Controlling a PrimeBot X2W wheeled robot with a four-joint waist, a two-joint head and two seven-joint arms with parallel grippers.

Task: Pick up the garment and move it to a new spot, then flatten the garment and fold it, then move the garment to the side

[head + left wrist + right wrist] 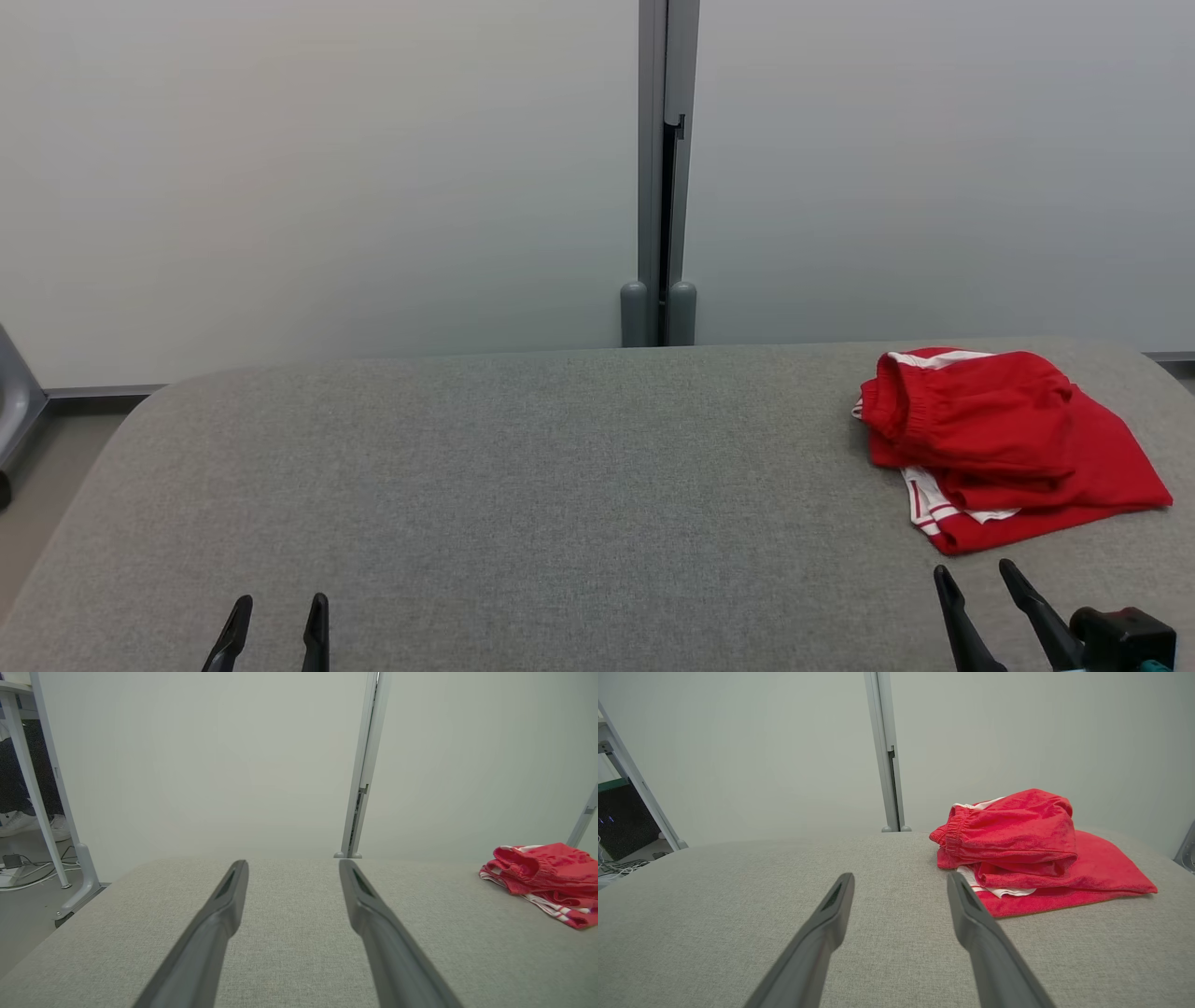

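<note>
The garment (1004, 439) is a pair of red shorts with white trim, loosely folded in a low pile at the far right of the grey table (523, 485). It also lies at the right edge of the left wrist view (546, 877) and right of centre in the right wrist view (1027, 849). My right gripper (976, 574) stands open just in front of the garment, apart from it, nothing between its fingers. My left gripper (280, 605) is open at the lower left, far from the cloth, its fingers (224, 905) over bare table.
A pale partition wall with a grey vertical post (665, 177) stands right behind the table's far edge. The table corners are rounded. A desk leg (51, 788), floor cables and a person's shoes (28, 823) sit beyond the left side.
</note>
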